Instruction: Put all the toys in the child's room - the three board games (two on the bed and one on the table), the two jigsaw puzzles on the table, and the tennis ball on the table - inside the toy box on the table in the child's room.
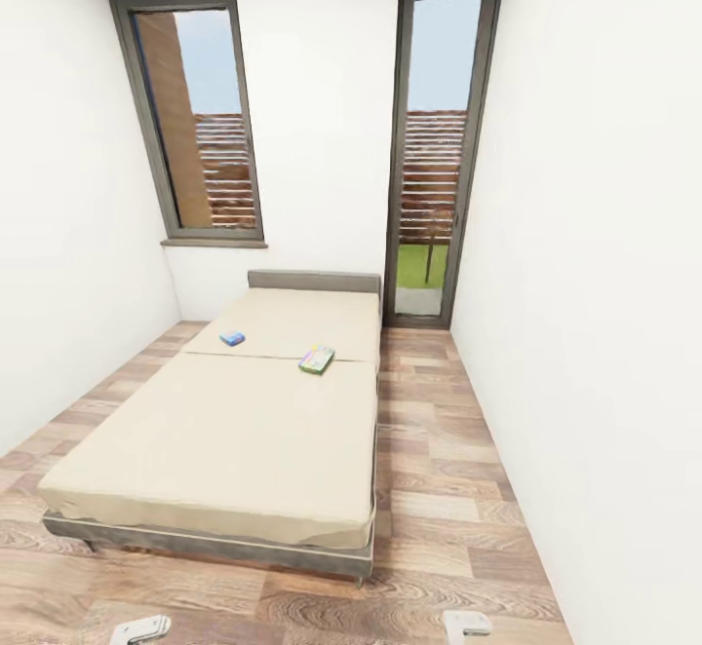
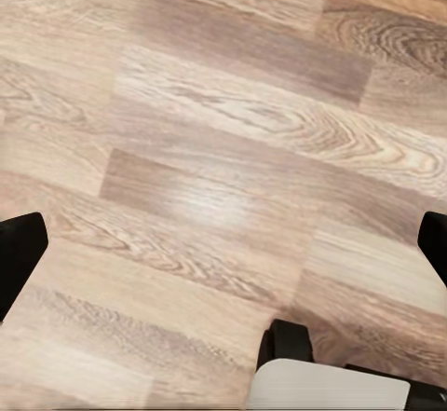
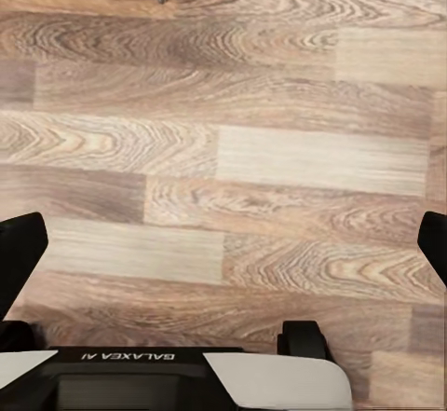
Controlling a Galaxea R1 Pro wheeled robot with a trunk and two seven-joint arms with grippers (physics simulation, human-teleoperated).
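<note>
Two board games lie on the beige bed [image 1: 224,440], near its far end. One is a small blue box [image 1: 232,338] toward the left; the other is a flat green and multicoloured box [image 1: 317,359] near the middle. Both are well ahead of me, across the mattress. My left gripper [image 2: 226,248] hangs open over bare wooden floor, its dark fingers [image 2: 19,254] spread wide with nothing between them. In the same way, my right gripper [image 3: 223,254] is open above the floorboards. The table, toy box, puzzles and tennis ball are out of view.
The bed's grey frame [image 1: 205,546] is close in front of me, its headboard [image 1: 314,282] against the far wall. A strip of wooden floor [image 1: 439,470] runs along the bed's right side to a glass door [image 1: 434,148]. White walls close in on both sides.
</note>
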